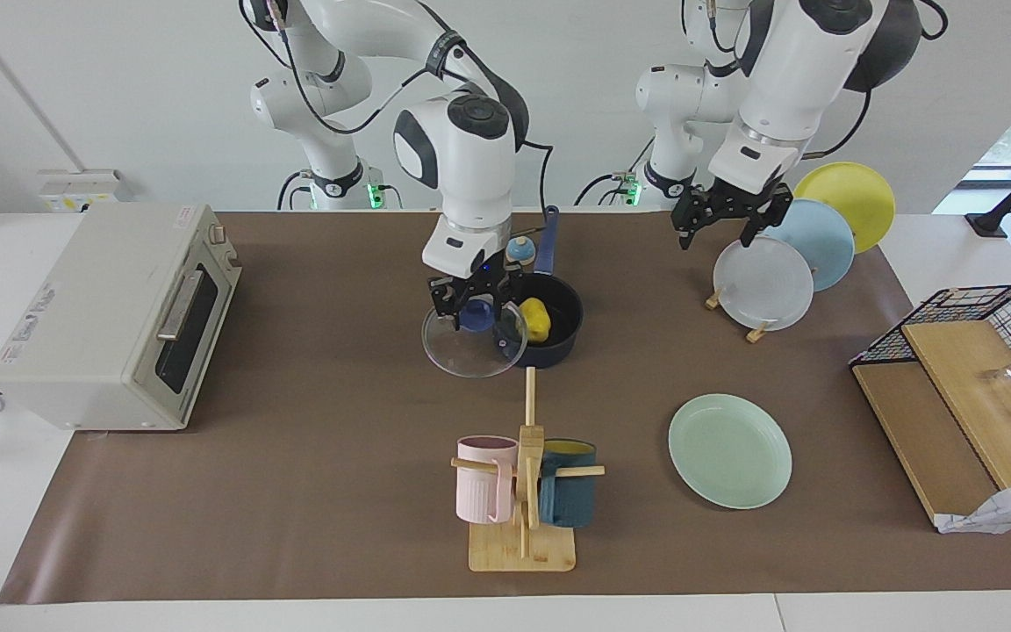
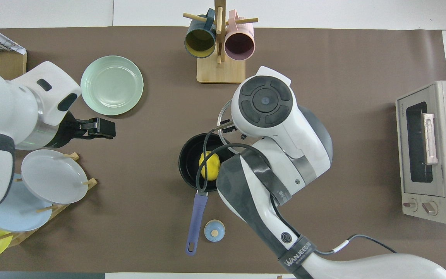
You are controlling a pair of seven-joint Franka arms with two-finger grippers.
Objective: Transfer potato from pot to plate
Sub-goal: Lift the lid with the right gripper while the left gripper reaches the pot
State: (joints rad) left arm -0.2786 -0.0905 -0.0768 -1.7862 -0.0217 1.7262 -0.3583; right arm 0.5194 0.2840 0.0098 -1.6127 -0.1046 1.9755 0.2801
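The yellow potato (image 1: 536, 319) (image 2: 210, 165) lies in the dark blue pot (image 1: 561, 349) (image 2: 188, 155) at the table's middle, its long handle (image 2: 196, 219) pointing toward the robots. My right gripper (image 1: 475, 309) is raised beside the pot, its fingers around the blue knob of a glass lid (image 1: 470, 351). The lid is held up beside the pot with its edge over the pot's rim. The mint-green plate (image 1: 729, 449) (image 2: 112, 85) lies bare, farther from the robots, toward the left arm's end. My left gripper (image 1: 723, 228) (image 2: 103, 128) waits open, raised beside the plate rack.
A plate rack (image 1: 773, 263) holds white, light-blue and yellow plates. A mug tree (image 1: 523, 491) with a pink and a dark blue mug stands farther out. A toaster oven (image 1: 119, 316) is at the right arm's end. A small light-blue knobbed piece (image 2: 214, 230) lies near the pot's handle.
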